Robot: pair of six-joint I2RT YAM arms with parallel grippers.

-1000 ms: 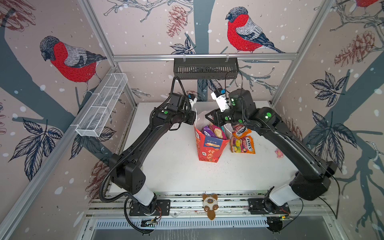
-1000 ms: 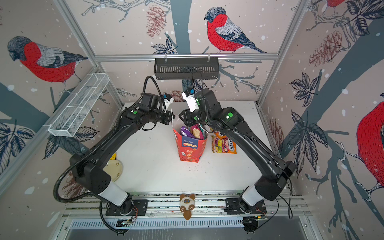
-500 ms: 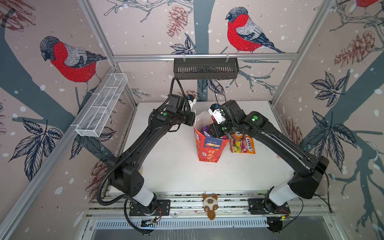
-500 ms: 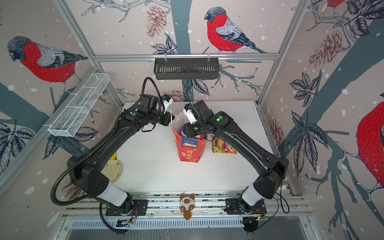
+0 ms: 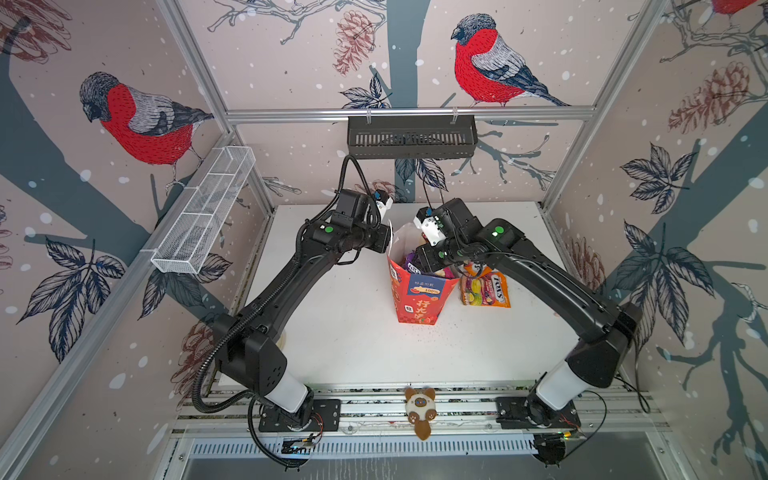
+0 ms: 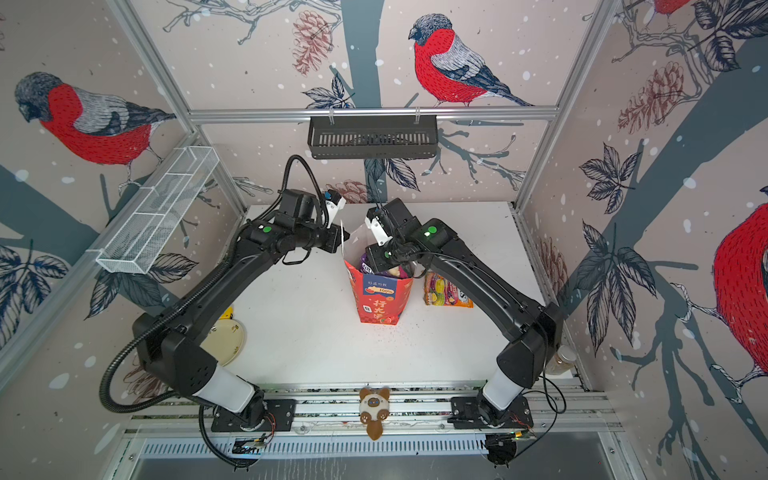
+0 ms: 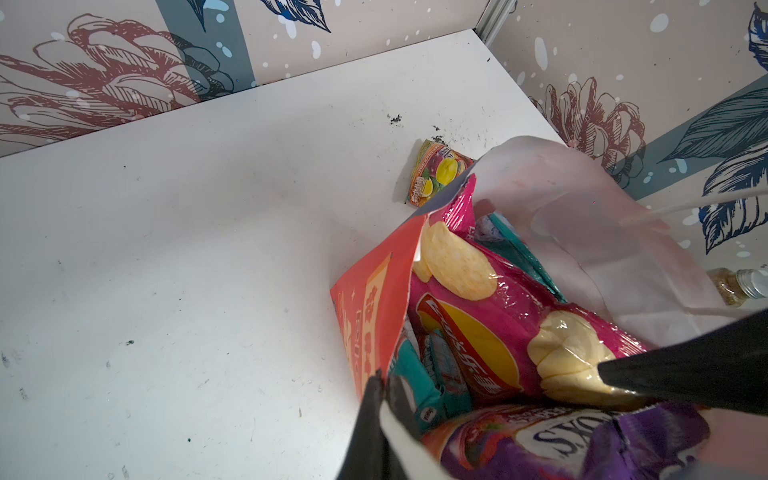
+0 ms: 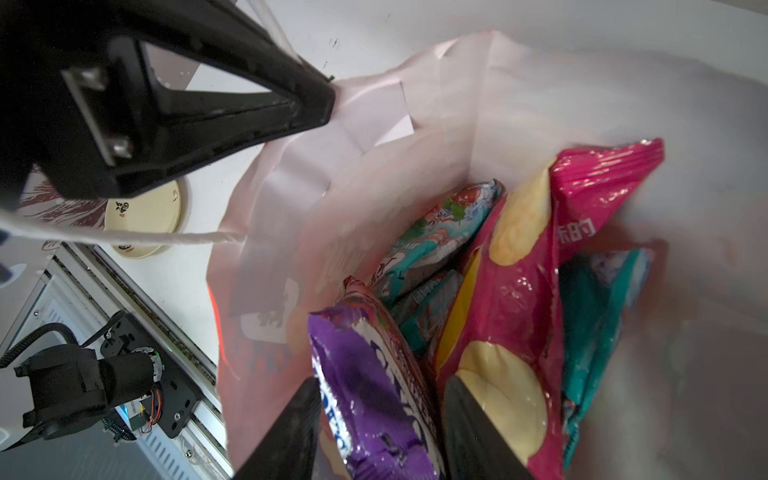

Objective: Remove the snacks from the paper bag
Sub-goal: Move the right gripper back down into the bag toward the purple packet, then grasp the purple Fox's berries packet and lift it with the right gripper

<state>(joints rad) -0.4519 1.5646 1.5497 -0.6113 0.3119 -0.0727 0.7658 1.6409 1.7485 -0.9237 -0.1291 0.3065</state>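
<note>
White tabletop point(image 5: 340, 332) within a bird-papered enclosure. Left gripper point(image 8: 326, 104), fingers pressed together, pinches the rim of the upright paper bag point(image 5: 419, 299). Right gripper point(image 8: 380, 382), jaws spread, straddles a purple packet point(image 8: 361, 419) inside the bag, beside the pink chip bag point(image 8: 540, 257) and teal packets point(image 8: 436, 232). Two orange packets lie on the table just beside the bag.

Paper bag point(image 5: 417, 299) red, white inside; purple packet point(image 8: 374, 395); pink chip bag point(image 8: 532, 291); teal packet point(image 8: 432, 237)
</note>
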